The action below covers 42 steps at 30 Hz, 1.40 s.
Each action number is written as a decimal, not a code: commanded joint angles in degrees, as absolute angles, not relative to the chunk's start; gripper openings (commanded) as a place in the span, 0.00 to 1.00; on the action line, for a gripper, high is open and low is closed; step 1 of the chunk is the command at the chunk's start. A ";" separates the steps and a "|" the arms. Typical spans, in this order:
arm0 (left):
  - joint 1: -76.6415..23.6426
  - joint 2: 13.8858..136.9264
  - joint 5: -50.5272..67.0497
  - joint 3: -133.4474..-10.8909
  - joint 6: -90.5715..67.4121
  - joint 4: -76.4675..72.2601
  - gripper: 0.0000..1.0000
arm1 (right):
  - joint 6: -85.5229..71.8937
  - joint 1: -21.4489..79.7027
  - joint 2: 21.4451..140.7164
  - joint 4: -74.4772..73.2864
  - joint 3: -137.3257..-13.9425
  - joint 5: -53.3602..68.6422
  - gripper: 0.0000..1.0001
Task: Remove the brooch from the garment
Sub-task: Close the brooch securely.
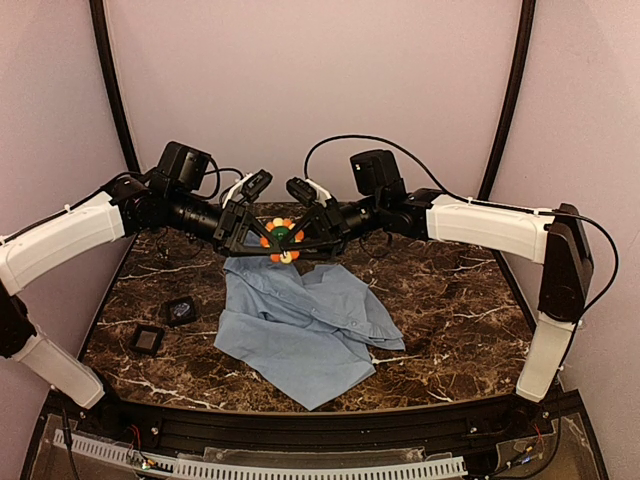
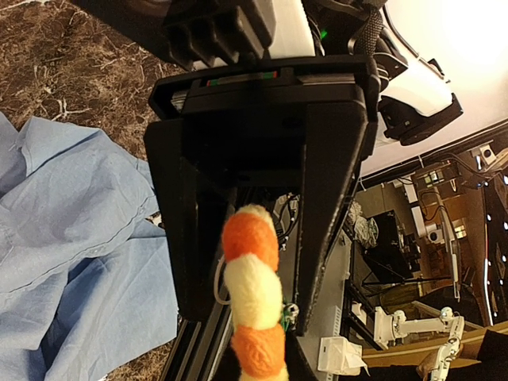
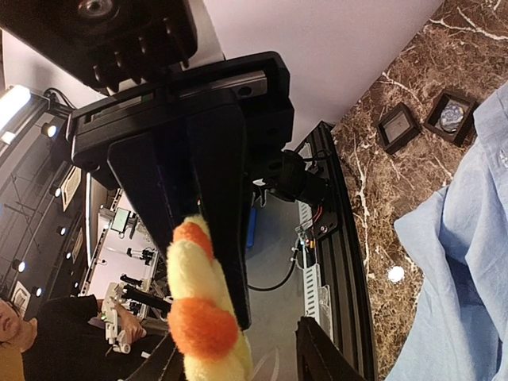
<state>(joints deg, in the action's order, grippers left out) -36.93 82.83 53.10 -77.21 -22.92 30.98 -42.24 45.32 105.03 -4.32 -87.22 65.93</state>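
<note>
The brooch [image 1: 282, 238] is being held up just over the far edge of the shirt [image 1: 300, 330], with its petals and green centre being turned toward the top camera. It is being pinched at its right rim by the right gripper, whose jaws are being pressed tight together on it. In the right wrist view those jaws are being seen as one dark block, with the brooch standing edge-on at their tips.

The left gripper is being held at the brooch's opposite rim with its jaws parted. In the left wrist view its fingers [image 2: 325, 206] are being seen on either side of the edge-on brooch, and a slit of background is being shown between the petals and one finger. Whether the other finger is touching the petals cannot be told. Whether the pin is being caught in the cloth cannot be told either: from above, the lowest petal is being seen right at the shirt's far hem.

The shirt is being left lying rumpled on the marble table [image 1: 440, 320]. The two arms are being reached in over the shirt's far edge, one from each side. Two black square pads [image 1: 181, 310] are being seen on the table left of the shirt, apart from it.
</note>
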 commanded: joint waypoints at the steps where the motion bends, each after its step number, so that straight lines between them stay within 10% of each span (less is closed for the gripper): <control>1: -38.14 82.20 56.15 -78.30 -23.42 26.50 0.01 | -42.49 45.00 105.51 -3.77 -86.48 61.93 0.44; 24: -37.98 80.01 54.16 -71.51 -31.16 18.81 0.01 | -45.07 41.66 93.77 6.30 -77.36 54.45 0.80; 42: -37.99 79.54 54.95 -70.49 -34.54 14.11 0.01 | -44.50 42.81 96.38 4.59 -78.37 59.11 0.43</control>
<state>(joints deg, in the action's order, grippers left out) -37.78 81.60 54.43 -71.77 -34.13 15.44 -44.58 41.80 95.09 3.16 -77.32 56.62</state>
